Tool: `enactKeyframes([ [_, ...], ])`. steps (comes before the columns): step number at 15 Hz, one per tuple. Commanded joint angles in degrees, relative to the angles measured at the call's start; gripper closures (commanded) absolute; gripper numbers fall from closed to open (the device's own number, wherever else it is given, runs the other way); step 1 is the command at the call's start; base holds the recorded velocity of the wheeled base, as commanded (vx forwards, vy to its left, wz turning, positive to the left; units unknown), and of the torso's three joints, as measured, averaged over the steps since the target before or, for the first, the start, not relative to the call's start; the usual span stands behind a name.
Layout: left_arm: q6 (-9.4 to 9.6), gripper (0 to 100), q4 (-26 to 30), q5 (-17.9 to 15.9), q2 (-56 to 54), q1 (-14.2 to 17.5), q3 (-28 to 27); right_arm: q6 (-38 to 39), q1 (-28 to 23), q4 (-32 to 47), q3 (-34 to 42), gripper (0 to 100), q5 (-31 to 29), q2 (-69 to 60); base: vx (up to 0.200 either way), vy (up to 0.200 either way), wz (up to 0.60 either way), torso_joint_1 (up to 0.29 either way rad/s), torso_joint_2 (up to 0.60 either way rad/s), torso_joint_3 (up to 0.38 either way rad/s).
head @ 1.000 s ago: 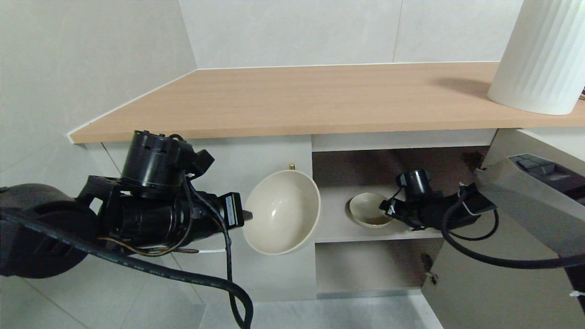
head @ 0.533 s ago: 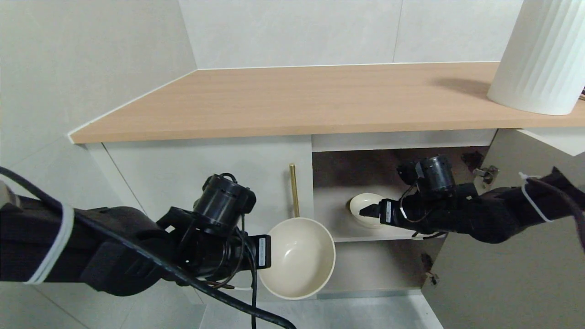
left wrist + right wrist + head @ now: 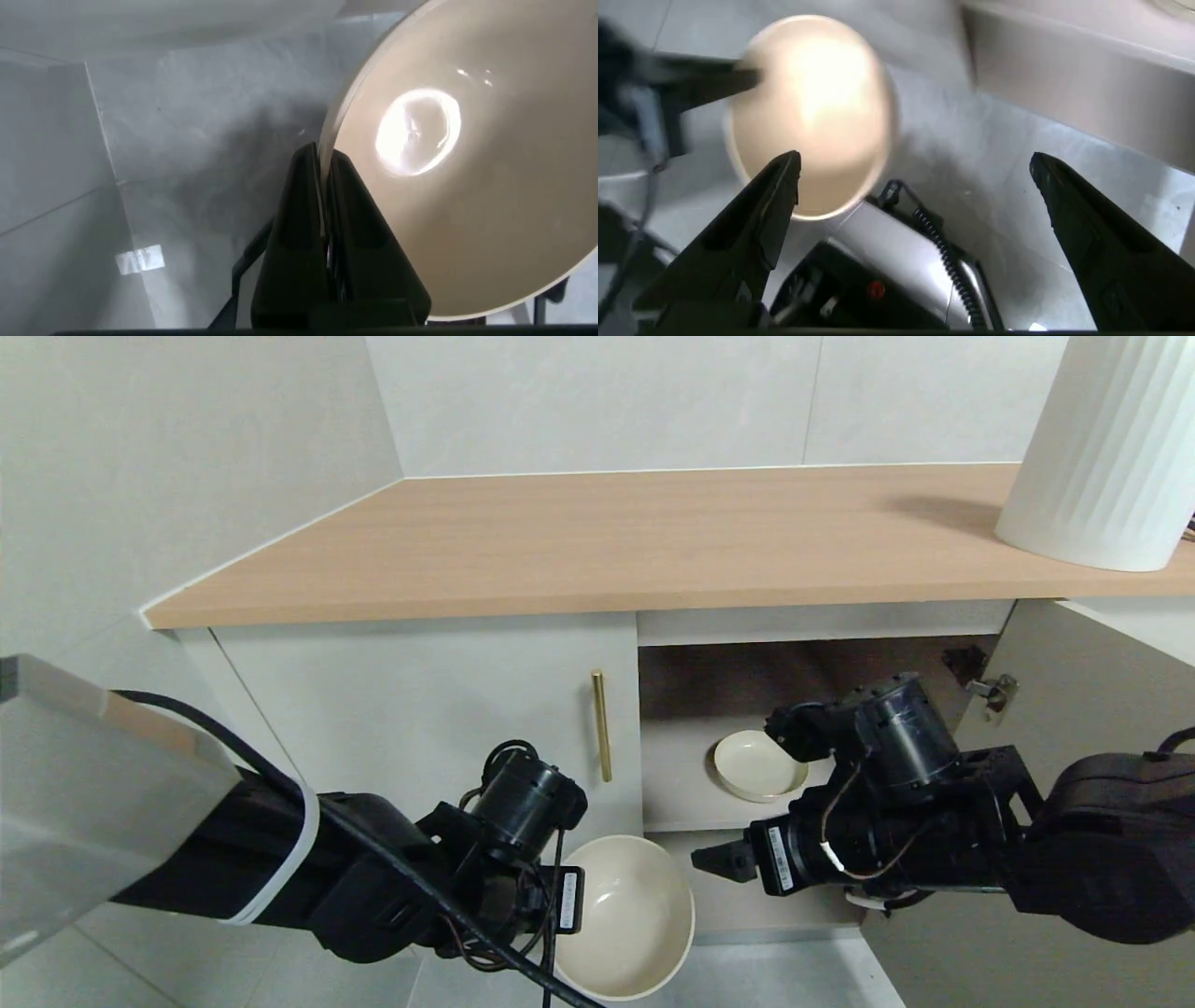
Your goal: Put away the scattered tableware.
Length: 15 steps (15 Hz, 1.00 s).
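Bowl [image 3: 627, 926], rim pinched by left gripper [image 3: 320, 182], is dropping low; right gripper [image 3: 714, 861], splayed and empty, is leaving dish [image 3: 754, 767] shelved.

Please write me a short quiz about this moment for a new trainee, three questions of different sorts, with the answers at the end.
1. True or false: the left gripper is shut on the rim of the large bowl.
2. Where is the small bowl? A: in the left gripper. B: on the cabinet shelf. C: inside the large bowl.
3. Fill the gap: the right gripper holds nothing and its fingers are ____.

Key: 1 true. 2 B. 3 open.
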Motion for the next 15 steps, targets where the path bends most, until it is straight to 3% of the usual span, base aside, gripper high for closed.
enactKeyframes([
  [1, -0.02, 100, -0.02, 0.02, -0.36, -0.24, -0.14, -0.23, 2.30, 0.56, 0.04, 0, -0.62, 2.24, 0.000, 0.000, 0.00, 0.000, 0.00, 0.000],
  [15, -0.02, 100, 0.42, 0.10, -3.70, -2.52, 0.03, 0.38, 2.74, -0.06, -3.56, 0, -7.39, 11.82, 0.000, 0.000, 0.00, 0.000, 0.00, 0.000],
])
